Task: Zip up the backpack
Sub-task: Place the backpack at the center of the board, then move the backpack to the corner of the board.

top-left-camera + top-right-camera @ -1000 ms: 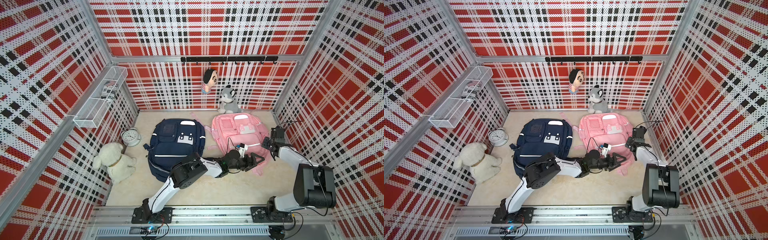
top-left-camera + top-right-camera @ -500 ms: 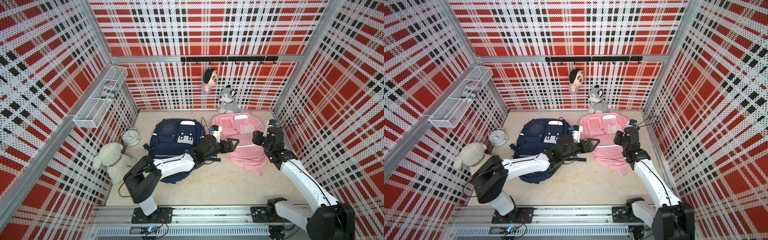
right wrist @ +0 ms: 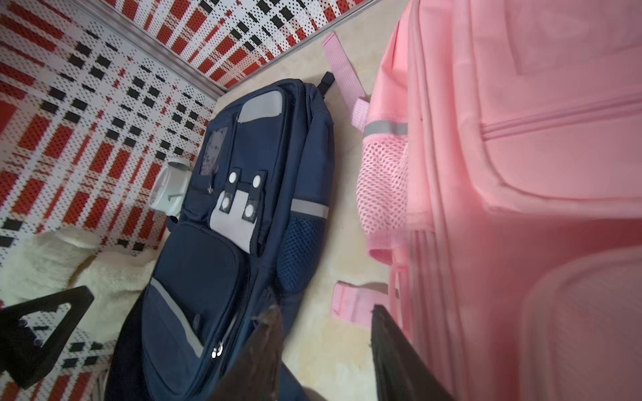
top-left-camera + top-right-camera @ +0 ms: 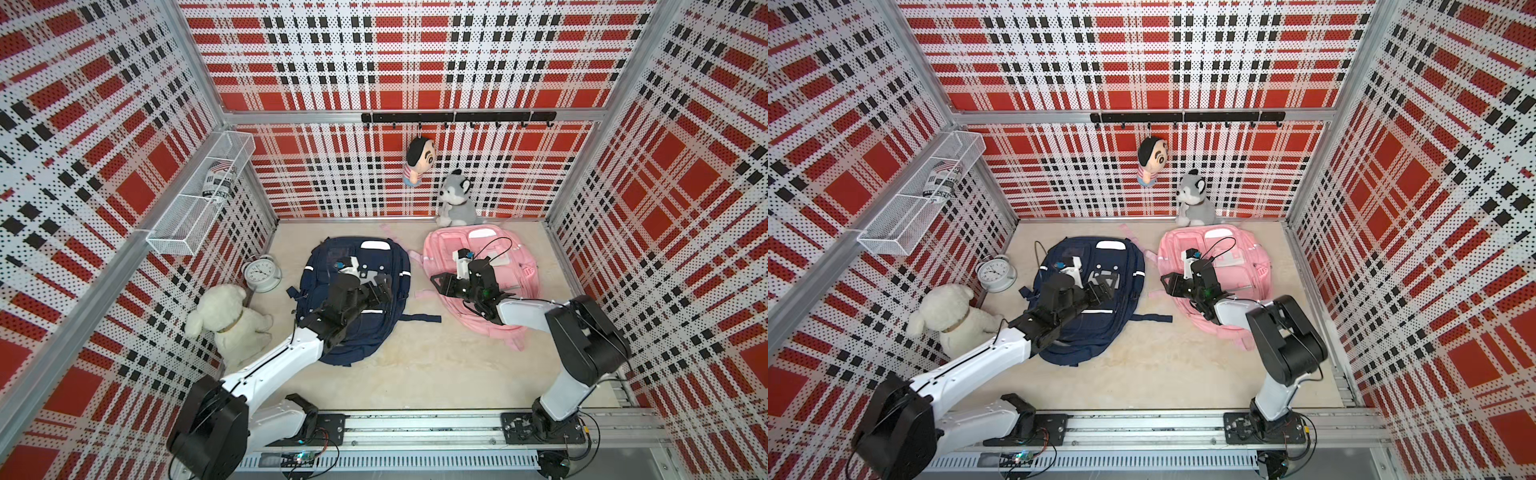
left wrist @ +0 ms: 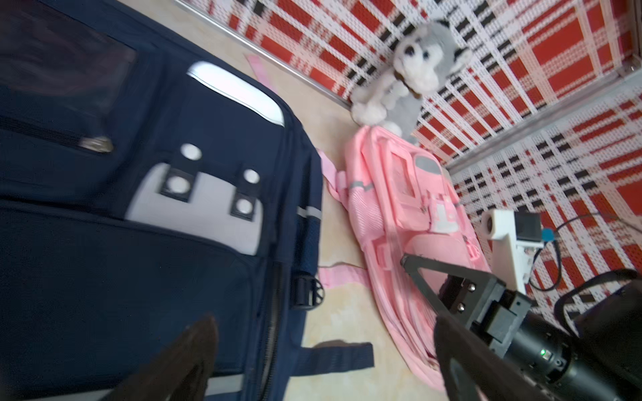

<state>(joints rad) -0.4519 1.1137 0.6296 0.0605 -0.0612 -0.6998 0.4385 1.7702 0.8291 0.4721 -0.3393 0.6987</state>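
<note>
navy backpack (image 4: 386,328): flat on floor, left of centre.
pink backpack (image 4: 525,266): floor, back-right corner.
L gripper (image 4: 378,284): jaws wide apart, empty, over navy backpack.
R gripper (image 4: 439,284): jaws apart, empty, by pink backpack.

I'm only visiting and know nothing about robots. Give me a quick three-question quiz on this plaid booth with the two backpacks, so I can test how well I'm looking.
1. True or false: the grey husky toy sits on the navy backpack.
2. What hangs from the black hook rail? A) a doll B) a coat C) an umbrella
3. Fill the blank: the left gripper, jaws wide apart and holding nothing, hangs over the ____ backpack.

Key
1. False: it sits at the top edge of the pink backpack.
2. A
3. navy
</note>
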